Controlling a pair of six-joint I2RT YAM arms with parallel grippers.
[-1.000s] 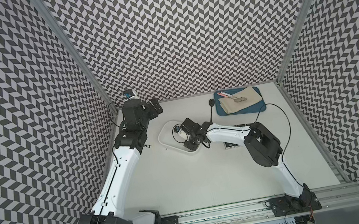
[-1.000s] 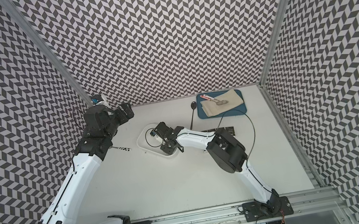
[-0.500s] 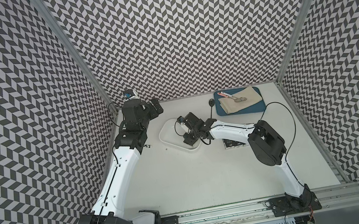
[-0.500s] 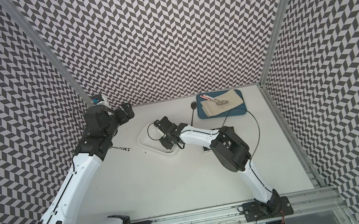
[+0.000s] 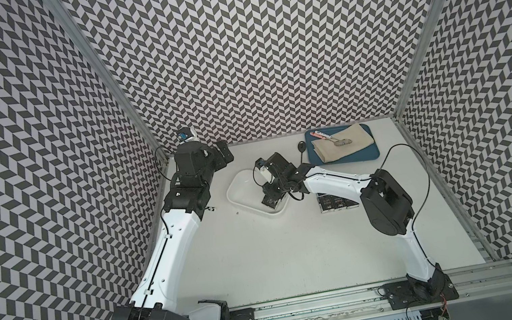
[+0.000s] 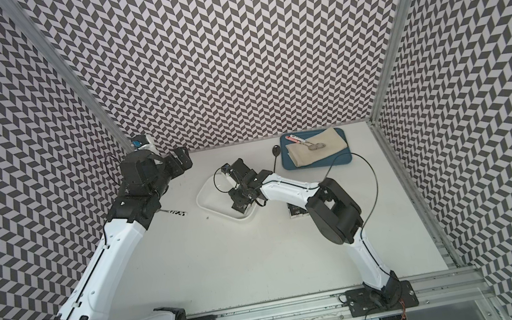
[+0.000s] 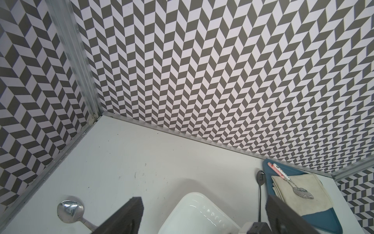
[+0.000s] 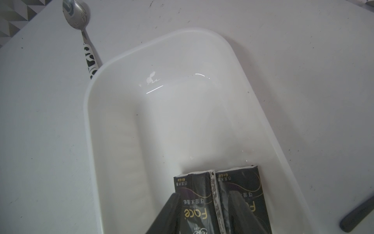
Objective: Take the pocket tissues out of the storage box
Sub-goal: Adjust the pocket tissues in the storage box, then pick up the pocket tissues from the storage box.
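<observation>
Glossy black film wraps the two rectangular pocket tissues (image 8: 196, 182) lying side by side in the white plastic storage box (image 8: 89, 121), at the lower centre of the right wrist view with their long axes running up the frame. The right gripper (image 8: 203, 197) is directly over them, fingers spread across the short width of the packet nearer the frame's left, so closing should pinch it crosswise. The left gripper (image 5: 224, 154), spread and empty, hovers up-left of the box in a top view, clearly farther; more packets (image 5: 335, 204) lie outside on the white table (image 5: 302, 266)
</observation>
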